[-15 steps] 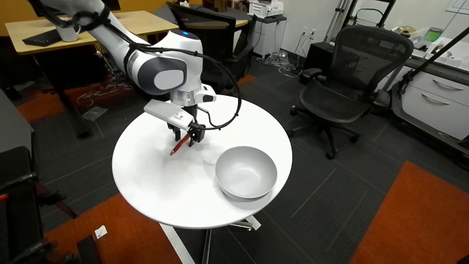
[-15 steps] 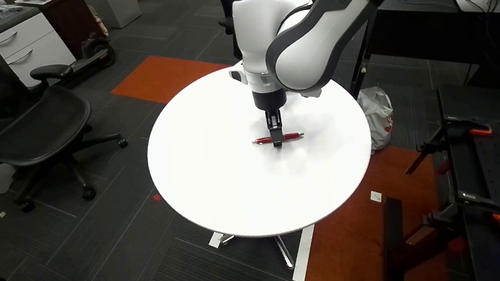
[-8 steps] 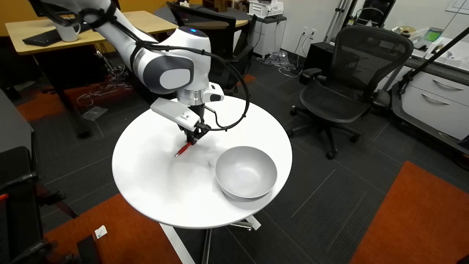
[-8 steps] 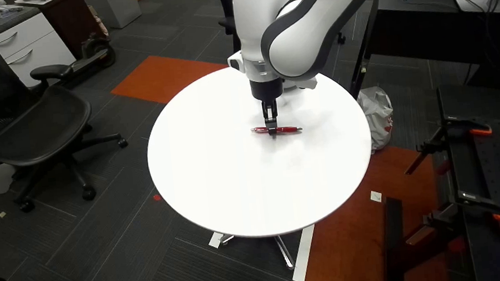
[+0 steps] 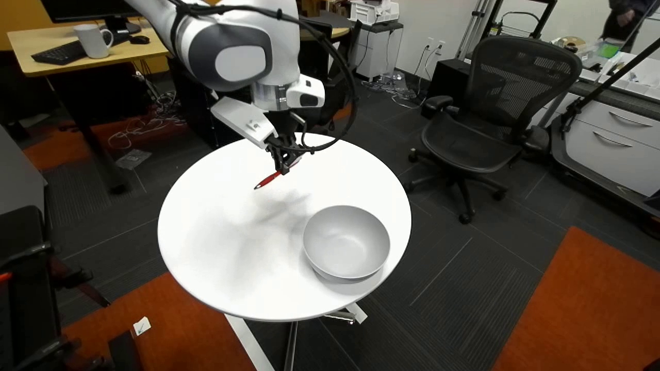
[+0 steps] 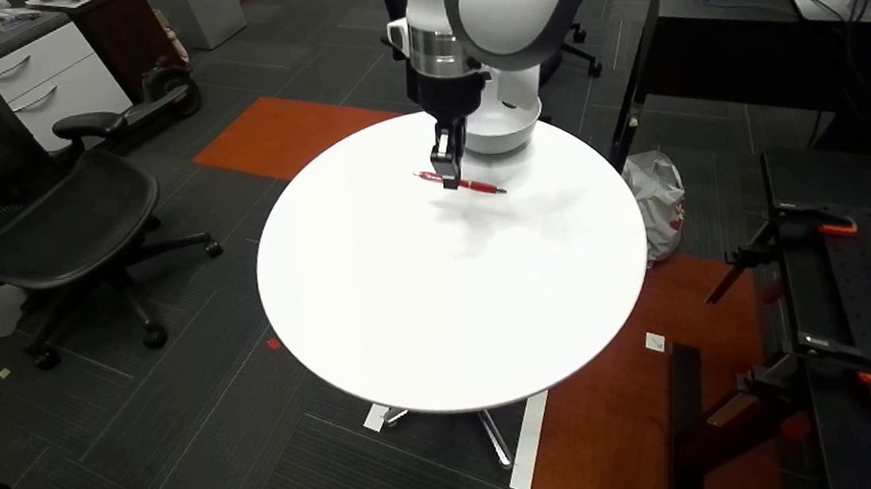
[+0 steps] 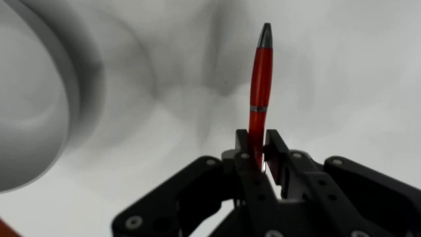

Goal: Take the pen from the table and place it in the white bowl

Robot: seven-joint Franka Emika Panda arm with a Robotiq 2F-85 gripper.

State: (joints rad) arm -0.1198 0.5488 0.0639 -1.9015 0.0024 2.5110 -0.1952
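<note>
One slim, glossy red pen (image 7: 261, 77): held clear of the round, white-topped table (image 5: 206, 247) by the black two-fingered gripper (image 7: 257, 136); just right of centre in the wrist frame.

Pen's long axis: nearly top to bottom in the wrist frame, its upper end leaning slightly right, the dark tip toward the top. In an exterior view the pen (image 5: 267, 180) slants from upper right down to its tip at lower left; in an exterior view the pen (image 6: 483, 186) slants gently from upper left down to its tip at lower right.

Pen's looks: smooth, shiny barrel, a little swollen toward the tip; narrow silvery-grey band around it; cone-shaped dark grey tip; pale back end.

Fingers (image 7: 242, 140): clamped on the pen from both sides, on the stretch behind the band.

Deep, round white bowl (image 5: 346, 226) with greyish inside: standing on the table, apart from the pen; right of and below the frame's middle in an exterior view; cut off by the left edge of the wrist frame.

White and dark grey robot arm (image 5: 227, 56): enters from the upper left in an exterior view.

Black mesh-backed office chair (image 5: 508, 87): upper right of that frame.

White mug (image 5: 94, 42): on the light wooden desk (image 5: 51, 35), upper left.
</note>
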